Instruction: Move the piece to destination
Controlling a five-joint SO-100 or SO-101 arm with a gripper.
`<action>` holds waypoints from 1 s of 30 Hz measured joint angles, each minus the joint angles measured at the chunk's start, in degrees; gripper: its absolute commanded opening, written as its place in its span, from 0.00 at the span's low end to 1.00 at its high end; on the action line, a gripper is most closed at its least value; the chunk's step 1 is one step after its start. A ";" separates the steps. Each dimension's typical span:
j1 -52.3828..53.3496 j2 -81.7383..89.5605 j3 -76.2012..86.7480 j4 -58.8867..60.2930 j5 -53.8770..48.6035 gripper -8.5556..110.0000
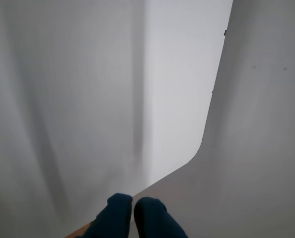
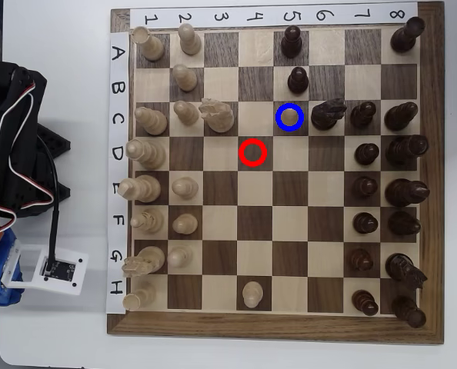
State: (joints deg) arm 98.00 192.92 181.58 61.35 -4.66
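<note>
Plainly, the wrist view shows little of the task: the two dark blue fingertips of the claw (image 1: pixel 133 206) sit at the bottom edge, pressed together with nothing between them, and beyond them only pale blank surfaces and a curved white edge. No board or chessman appears there.

From the overhead view the scene is clearer. A brown wooden chessboard (image 2: pixel 121 327) covers most of the white worktop (image 2: pixel 59 338), and the black arm (image 2: pixel 13 131) is folded up by the worktop's left edge, well apart from the play area. The red ring (image 2: pixel 252 152) encloses a dark square that looks empty, so which man is meant is a judgement: the likeliest candidate is the small pale cream round-headed wooden pawn (image 2: pixel 252 293), now standing upright in the blue ring. The dark brown square ringed in blue (image 2: pixel 289 117), the destination, lies toward the top edge, holding that pawn, with a dark knight (image 2: pixel 328 113) just beside it.

By these signs the task seems already done. No further move is called for; the claw can stay at rest off the board.
</note>
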 measured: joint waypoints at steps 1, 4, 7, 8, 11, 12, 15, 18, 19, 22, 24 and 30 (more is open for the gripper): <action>0.00 0.00 0.00 0.00 0.00 0.07; 0.00 0.00 0.00 0.00 0.00 0.07; 0.00 0.00 0.00 0.00 0.00 0.07; 0.00 0.00 0.00 0.00 0.00 0.07; 0.00 0.00 0.00 0.00 0.00 0.07; 0.00 0.00 0.00 0.00 0.00 0.07; 0.00 0.00 0.00 0.00 0.00 0.07; 0.00 0.00 0.00 0.00 0.00 0.07; 0.00 0.00 0.00 0.00 0.00 0.07; 0.00 0.00 0.00 0.00 0.70 0.07; 0.00 0.00 0.00 0.00 1.05 0.07; 0.00 0.00 0.00 0.00 2.02 0.07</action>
State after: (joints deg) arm 98.00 192.92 181.58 61.35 -2.64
